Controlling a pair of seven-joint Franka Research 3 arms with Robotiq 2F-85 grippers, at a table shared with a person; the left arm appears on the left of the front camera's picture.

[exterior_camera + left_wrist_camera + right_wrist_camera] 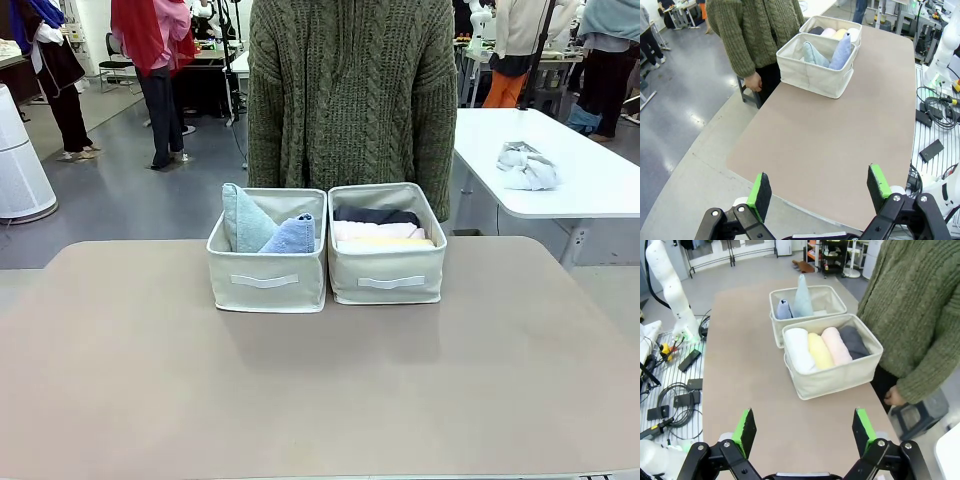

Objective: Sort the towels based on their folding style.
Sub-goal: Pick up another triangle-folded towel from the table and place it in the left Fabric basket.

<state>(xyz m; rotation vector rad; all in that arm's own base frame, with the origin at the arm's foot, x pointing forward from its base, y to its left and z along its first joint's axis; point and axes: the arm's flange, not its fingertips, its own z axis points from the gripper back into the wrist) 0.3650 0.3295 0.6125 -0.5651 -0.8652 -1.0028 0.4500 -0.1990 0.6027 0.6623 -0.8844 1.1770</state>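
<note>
Two cream fabric boxes stand side by side at the table's far edge. The left box [266, 280] holds the pale grey-teal cone [243, 220] and the periwinkle-blue cone [292, 236]. The right box [388, 280] holds the dark grey roll [854, 341], pink roll [835, 346], yellow roll [819, 351] and white roll [798, 350], lying side by side. My left gripper [819, 192] is open over the table's near left edge, nothing between its green pads. My right gripper [805, 430] is open too, above the table short of the box of rolls.
A person in an olive knit sweater [352, 90] stands right behind the boxes, one hand [754, 81] hanging at the table's edge. A crumpled pale grey rag [526, 166] lies on a white table at the back right. Cables and black parts [935, 107] lie beside the table.
</note>
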